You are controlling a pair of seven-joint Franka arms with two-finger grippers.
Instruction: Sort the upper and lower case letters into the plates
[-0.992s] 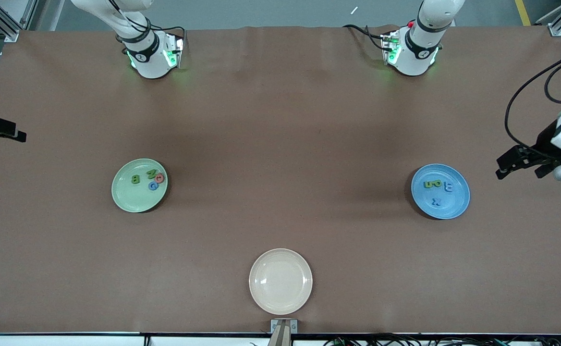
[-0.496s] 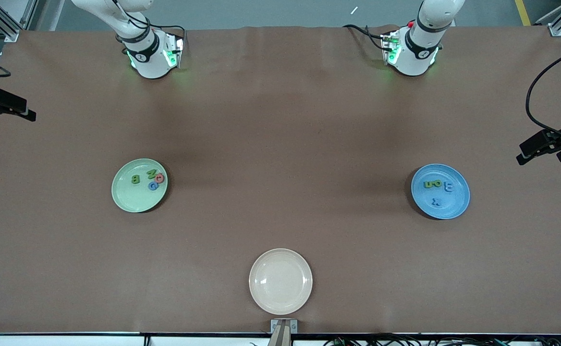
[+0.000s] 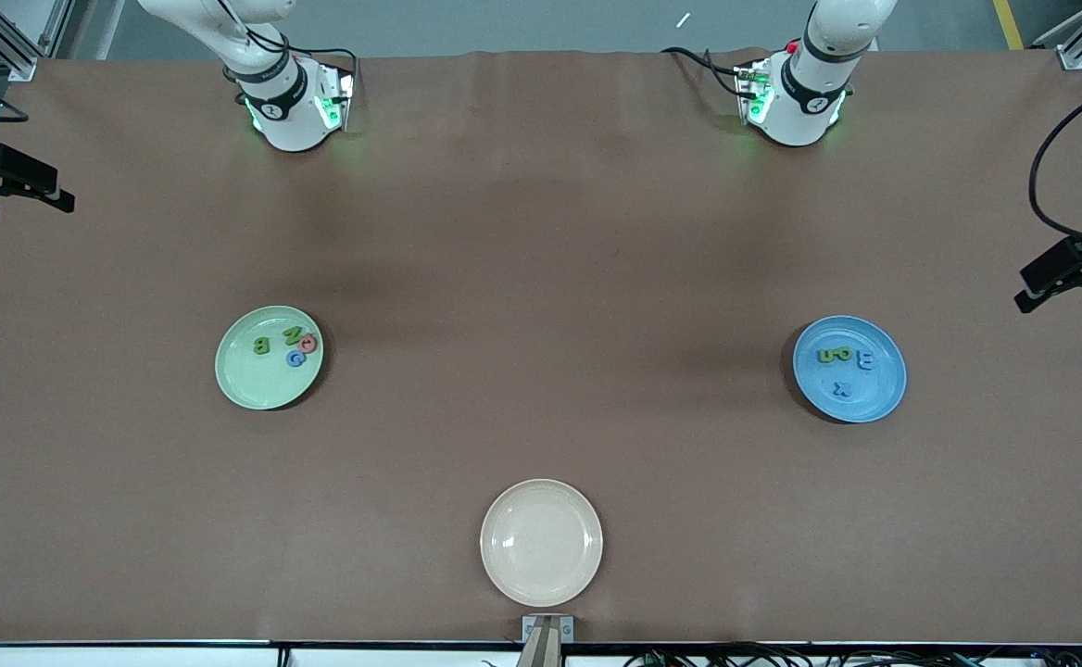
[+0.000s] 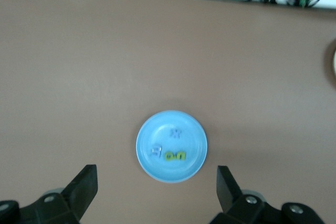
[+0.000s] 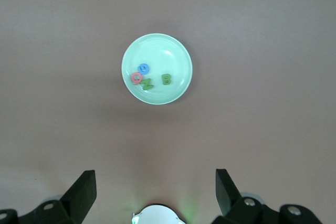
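Brown paper-like cover on the desk, three plates on it. Pale green plate sits toward the right arm's end, midway between the robot-side edge and the camera-side edge, holding four letters: green B, green N, red letter, blue G, the last three bunched and touching. Blue plate toward the left arm's end holds four more: two green letters side by side, a blue one just beside them, blue x apart. Cream plate near the middle of the camera-side edge holds nothing. Right gripper hangs high over the desk's end edge on its side, fingers spread, empty; left gripper the same over the other end edge, fingers spread, empty. Judgement: sorting looks done, step in hand is retreat or park; do it well by keeping both arms high and outward so no plate gets clipped. Room: wide bare cover between plates and all edges, plates well apart, no letter loose on the cover.
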